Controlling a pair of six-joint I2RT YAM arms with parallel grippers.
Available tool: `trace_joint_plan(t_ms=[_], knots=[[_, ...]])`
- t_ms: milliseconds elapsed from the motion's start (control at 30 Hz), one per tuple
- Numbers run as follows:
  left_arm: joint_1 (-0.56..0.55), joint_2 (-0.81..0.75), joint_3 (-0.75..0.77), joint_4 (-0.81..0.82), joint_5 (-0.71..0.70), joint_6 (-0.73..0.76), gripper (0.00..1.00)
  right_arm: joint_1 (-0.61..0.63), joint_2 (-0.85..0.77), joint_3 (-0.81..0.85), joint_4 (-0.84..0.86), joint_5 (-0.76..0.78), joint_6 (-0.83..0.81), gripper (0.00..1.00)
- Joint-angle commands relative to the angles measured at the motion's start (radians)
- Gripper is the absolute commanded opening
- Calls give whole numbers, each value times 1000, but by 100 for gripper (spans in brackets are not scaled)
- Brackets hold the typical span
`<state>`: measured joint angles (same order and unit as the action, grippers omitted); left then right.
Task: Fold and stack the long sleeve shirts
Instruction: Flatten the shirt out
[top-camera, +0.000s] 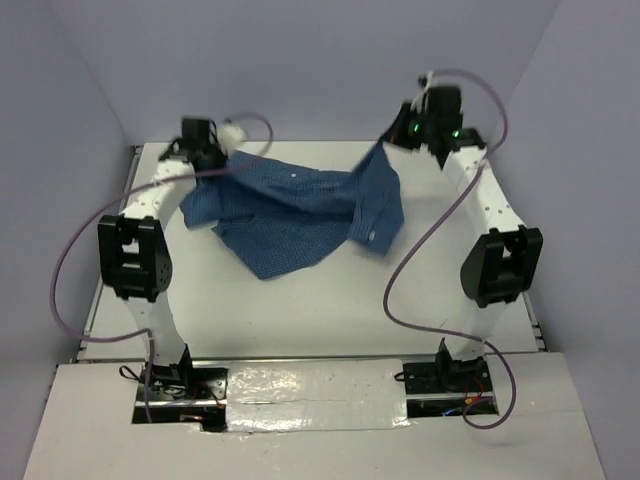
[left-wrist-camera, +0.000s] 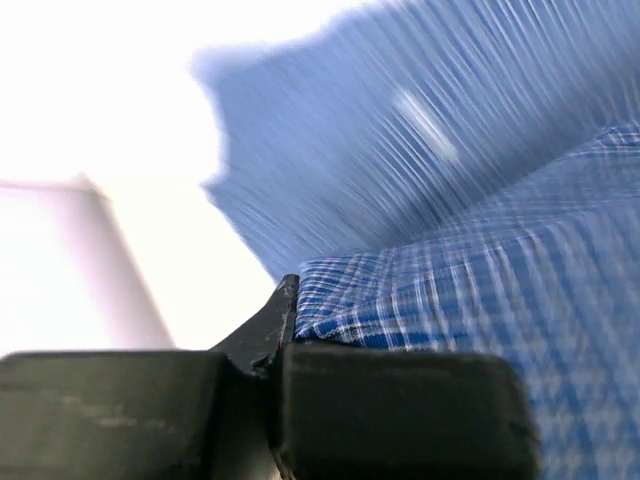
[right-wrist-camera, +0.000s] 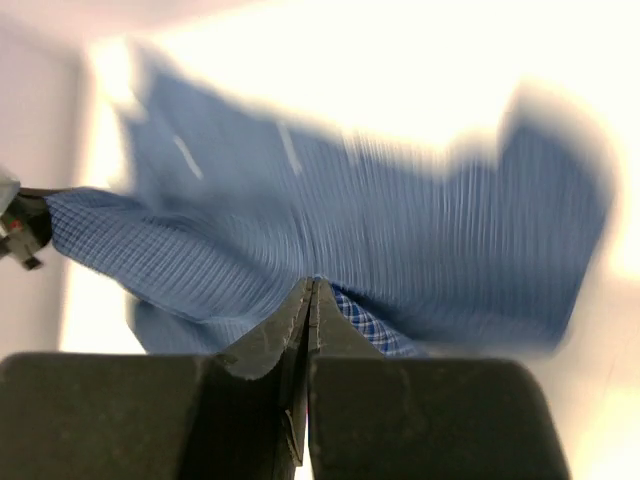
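Note:
The blue checked long sleeve shirt (top-camera: 295, 205) hangs stretched between both grippers above the white table, its lower part sagging toward the table's middle. My left gripper (top-camera: 218, 158) is shut on the shirt's left edge; in the left wrist view its jaws (left-wrist-camera: 287, 300) pinch the checked cloth (left-wrist-camera: 480, 270). My right gripper (top-camera: 392, 143) is shut on the shirt's right edge; in the right wrist view the closed fingertips (right-wrist-camera: 313, 292) grip the cloth (right-wrist-camera: 400, 230), which is blurred with motion.
The white table (top-camera: 330, 310) is walled by grey-blue panels on three sides. Both arms reach toward the far edge, with purple cables (top-camera: 75, 260) looping beside them. The arm bases sit at the near edge on either side of a reflective strip (top-camera: 310, 385).

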<state>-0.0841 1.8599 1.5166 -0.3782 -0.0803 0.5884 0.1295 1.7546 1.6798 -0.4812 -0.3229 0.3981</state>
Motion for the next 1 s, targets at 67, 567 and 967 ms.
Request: trace_joint_plan(t_ms=[67,567,967], knots=[[176,252,1136,-153,73,-263,0,-164,138,871,30,-183,115,0],[126,-395,374,-79,459,88,0,-211,-495,13,320,-190,19,0],[-31,-885,-191,-764,449,629,0,137,-470,-367,210,166,-50,67]])
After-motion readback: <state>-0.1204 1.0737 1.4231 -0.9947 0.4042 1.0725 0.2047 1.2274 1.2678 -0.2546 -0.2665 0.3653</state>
